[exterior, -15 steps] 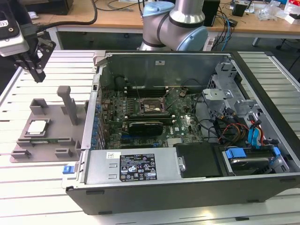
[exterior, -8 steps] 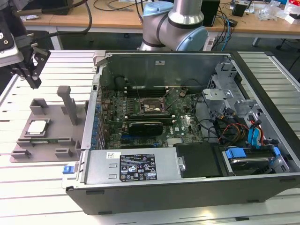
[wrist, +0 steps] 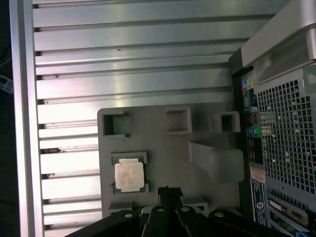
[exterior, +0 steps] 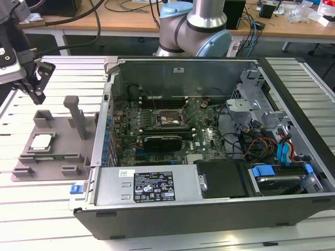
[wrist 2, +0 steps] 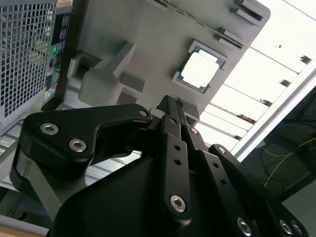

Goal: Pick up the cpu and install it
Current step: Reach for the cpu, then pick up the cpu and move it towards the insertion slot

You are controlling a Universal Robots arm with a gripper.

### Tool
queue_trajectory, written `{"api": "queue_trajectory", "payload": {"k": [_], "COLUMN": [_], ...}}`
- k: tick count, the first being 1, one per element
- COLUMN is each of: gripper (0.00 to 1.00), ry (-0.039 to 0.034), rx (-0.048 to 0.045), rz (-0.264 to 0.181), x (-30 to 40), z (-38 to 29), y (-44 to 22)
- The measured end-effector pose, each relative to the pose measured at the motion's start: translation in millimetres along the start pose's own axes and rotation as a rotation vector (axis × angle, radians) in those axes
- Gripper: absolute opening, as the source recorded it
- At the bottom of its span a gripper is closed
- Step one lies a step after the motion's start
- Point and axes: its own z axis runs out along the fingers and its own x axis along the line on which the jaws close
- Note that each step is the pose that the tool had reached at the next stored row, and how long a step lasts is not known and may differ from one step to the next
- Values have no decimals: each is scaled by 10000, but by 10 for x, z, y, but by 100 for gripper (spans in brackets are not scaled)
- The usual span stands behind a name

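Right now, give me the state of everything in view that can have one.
computer case: lying on its side, panel off, inside exposed.
grey plate: flat on the slatted table, beside the computer case.
cpu: lying flat in a recess of the grey plate, not gripped.
gripper: shut, empty, above the grey plate near the cpu.
socket: on the board inside the computer case; latched or not, cannot tell.

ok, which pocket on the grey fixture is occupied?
The framed square one holding the cpu, silvery top showing; the three pockets in a row on the fixture plate are empty.
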Motion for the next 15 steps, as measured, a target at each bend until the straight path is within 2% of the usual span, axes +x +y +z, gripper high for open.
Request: {"api": "queue_trajectory", "payload": {"k": [5,15], "gripper": [11,11], "ry": [-1,-1], "rx": [-2,-2], "rz": [0,-3], "x": [66,69], "z": [32,36], "y": [42,42]}}
